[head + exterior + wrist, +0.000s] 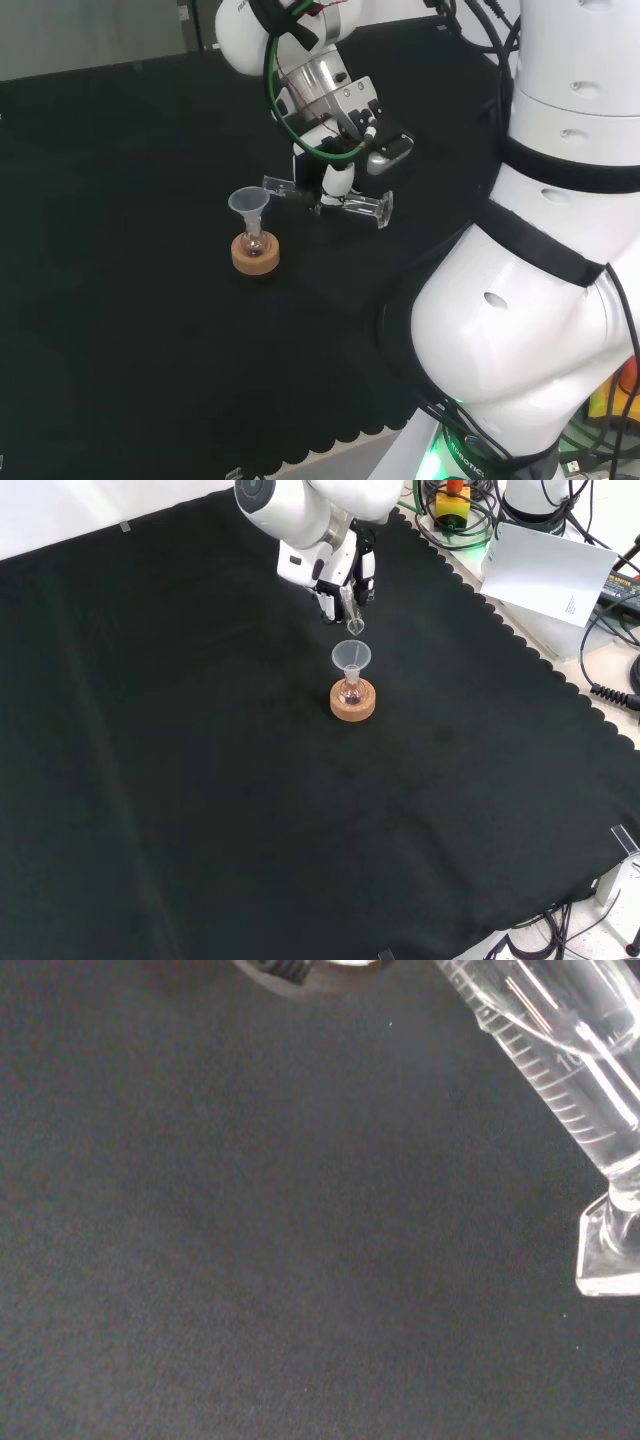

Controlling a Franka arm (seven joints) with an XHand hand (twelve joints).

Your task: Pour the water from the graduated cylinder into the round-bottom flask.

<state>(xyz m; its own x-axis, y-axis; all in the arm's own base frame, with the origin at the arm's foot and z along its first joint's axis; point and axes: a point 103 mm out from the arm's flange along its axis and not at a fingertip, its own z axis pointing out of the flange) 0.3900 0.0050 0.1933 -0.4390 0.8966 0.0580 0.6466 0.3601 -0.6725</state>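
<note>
Over mid-table: your hand (338,180) was clamped on the graduated cylinder (325,198).
Axis: the cylinder lay near level, its mouth beside the funnel (248,203) on the round-bottom flask (254,240).

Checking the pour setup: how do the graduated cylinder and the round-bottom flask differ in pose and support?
The graduated cylinder lies nearly level in the hand, above the cloth; the round-bottom flask stands upright on a cork ring. The flask carries a funnel; the cylinder's mouth is bare. Both are clear.
</note>
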